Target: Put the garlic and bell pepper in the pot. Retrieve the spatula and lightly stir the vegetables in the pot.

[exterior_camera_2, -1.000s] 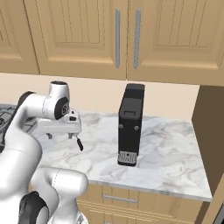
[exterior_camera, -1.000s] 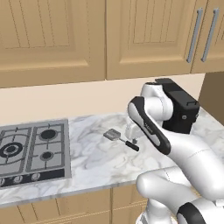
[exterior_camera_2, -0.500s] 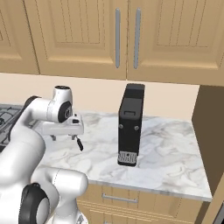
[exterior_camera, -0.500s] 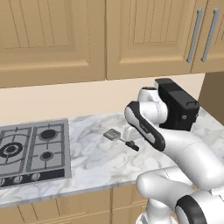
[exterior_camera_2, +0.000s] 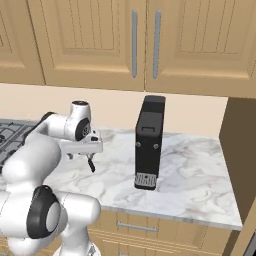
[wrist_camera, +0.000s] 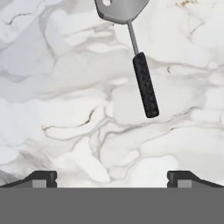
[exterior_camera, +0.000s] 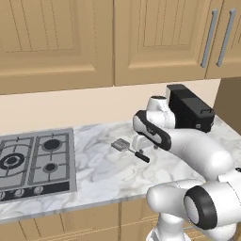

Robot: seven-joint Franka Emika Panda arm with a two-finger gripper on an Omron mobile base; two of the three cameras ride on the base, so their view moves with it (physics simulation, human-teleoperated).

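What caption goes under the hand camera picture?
Open gripper above the marble counter, spatula lying just ahead.

A black coffee machine stands on the marble counter, well apart from the stove.

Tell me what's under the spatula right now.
The spatula lies flat on the white marble counter, with bare marble all around it. The patch of counter directly beneath its grey head and dark handle is covered.

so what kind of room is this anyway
A kitchen, by the look of it: a gas hob set in a marble counter, wooden wall cabinets above, and a spatula lying on the counter.
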